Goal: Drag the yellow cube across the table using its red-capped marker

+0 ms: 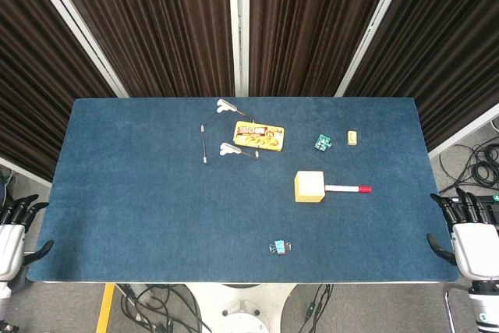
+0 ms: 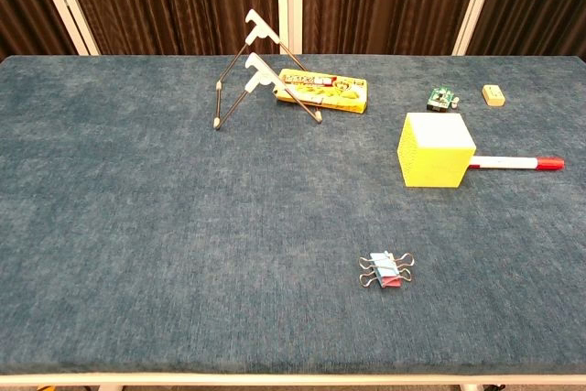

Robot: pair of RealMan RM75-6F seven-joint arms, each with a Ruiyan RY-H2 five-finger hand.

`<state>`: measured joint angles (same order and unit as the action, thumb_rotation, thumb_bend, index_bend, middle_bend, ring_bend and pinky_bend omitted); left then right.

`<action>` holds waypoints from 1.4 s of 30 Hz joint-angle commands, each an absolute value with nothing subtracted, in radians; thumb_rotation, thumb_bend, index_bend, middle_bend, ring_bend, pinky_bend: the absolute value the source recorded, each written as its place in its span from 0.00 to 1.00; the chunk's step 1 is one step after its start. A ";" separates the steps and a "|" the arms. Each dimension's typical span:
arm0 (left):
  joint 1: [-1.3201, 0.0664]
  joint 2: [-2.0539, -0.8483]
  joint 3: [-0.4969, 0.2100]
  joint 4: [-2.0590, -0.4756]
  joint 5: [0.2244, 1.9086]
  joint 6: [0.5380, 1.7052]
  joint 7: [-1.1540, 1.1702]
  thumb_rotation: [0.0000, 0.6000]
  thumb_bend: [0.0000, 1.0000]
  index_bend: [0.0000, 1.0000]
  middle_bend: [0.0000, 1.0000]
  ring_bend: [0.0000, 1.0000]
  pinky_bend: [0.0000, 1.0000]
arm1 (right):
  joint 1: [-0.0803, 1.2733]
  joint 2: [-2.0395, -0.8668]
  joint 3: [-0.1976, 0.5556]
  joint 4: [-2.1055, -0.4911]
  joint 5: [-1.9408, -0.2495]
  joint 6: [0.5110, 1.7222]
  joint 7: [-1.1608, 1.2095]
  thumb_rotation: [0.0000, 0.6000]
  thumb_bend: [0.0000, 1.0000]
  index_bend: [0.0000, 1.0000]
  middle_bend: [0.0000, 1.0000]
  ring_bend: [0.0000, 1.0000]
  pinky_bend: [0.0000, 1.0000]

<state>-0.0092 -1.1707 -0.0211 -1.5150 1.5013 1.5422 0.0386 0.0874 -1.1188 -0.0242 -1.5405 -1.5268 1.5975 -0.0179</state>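
Note:
The yellow cube [image 1: 309, 187] [image 2: 436, 149] stands on the blue table, right of centre. A white marker with a red cap [image 1: 348, 189] [image 2: 517, 163] sticks out of its right side and lies flat, cap pointing right. My left hand [image 1: 15, 228] hangs beside the table's near left corner, fingers spread, holding nothing. My right hand [image 1: 468, 232] sits off the near right corner, also with fingers apart and empty. Both hands are far from the cube. The chest view shows neither hand.
A yellow snack box [image 1: 259, 136] [image 2: 323, 92] and a folding wire stand [image 1: 222, 139] [image 2: 259, 77] sit at the back centre. A small green item [image 1: 323, 142] [image 2: 442, 98] and a beige eraser [image 1: 352, 138] [image 2: 494, 94] lie back right. Binder clips [image 1: 280, 248] [image 2: 387, 270] lie near the front.

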 commanded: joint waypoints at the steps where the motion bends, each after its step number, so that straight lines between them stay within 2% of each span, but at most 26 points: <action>1: -0.009 -1.170 -0.021 -1.519 1.501 1.541 0.041 1.00 0.23 0.31 0.27 0.18 0.20 | 0.083 -1.118 -0.020 -1.542 -1.532 1.598 -0.016 1.00 0.18 0.15 0.24 0.03 0.08; 13: -0.010 -1.165 -0.020 -1.525 1.506 1.542 0.044 1.00 0.23 0.31 0.27 0.18 0.20 | 0.067 -1.126 0.004 -1.537 -1.554 1.612 -0.047 1.00 0.17 0.15 0.26 0.03 0.08; 16: -0.012 -1.163 -0.018 -1.527 1.507 1.537 0.047 1.00 0.23 0.31 0.27 0.18 0.20 | 0.083 -1.141 0.024 -1.527 -1.545 1.591 -0.077 1.00 0.09 0.20 0.28 0.03 0.08; 20: -0.014 -1.162 -0.018 -1.532 1.509 1.535 0.049 1.00 0.23 0.31 0.27 0.18 0.20 | 0.147 -1.153 0.056 -1.528 -1.508 1.481 -0.123 1.00 0.03 0.29 0.30 0.03 0.08; 26: -0.004 -1.158 -0.013 -1.532 1.509 1.545 0.039 1.00 0.23 0.31 0.27 0.18 0.20 | 0.295 -1.227 0.108 -1.460 -1.428 1.248 -0.232 1.00 0.04 0.34 0.36 0.03 0.08; 36: -0.002 -1.155 -0.011 -1.532 1.506 1.541 0.034 1.00 0.23 0.31 0.27 0.18 0.20 | 0.456 -1.453 0.136 -1.204 -1.353 1.027 -0.306 1.00 0.13 0.35 0.34 0.03 0.08; 42: 0.001 -1.154 -0.010 -1.537 1.497 1.535 0.036 1.00 0.23 0.31 0.27 0.18 0.20 | 0.490 -1.558 0.131 -1.068 -1.340 0.982 -0.262 1.00 0.14 0.35 0.37 0.03 0.08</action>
<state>0.0001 -1.1537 -0.0107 -1.5371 1.4978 1.5357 0.0361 0.4738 -1.5227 0.1295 -1.1065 -1.3520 1.0015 -0.2816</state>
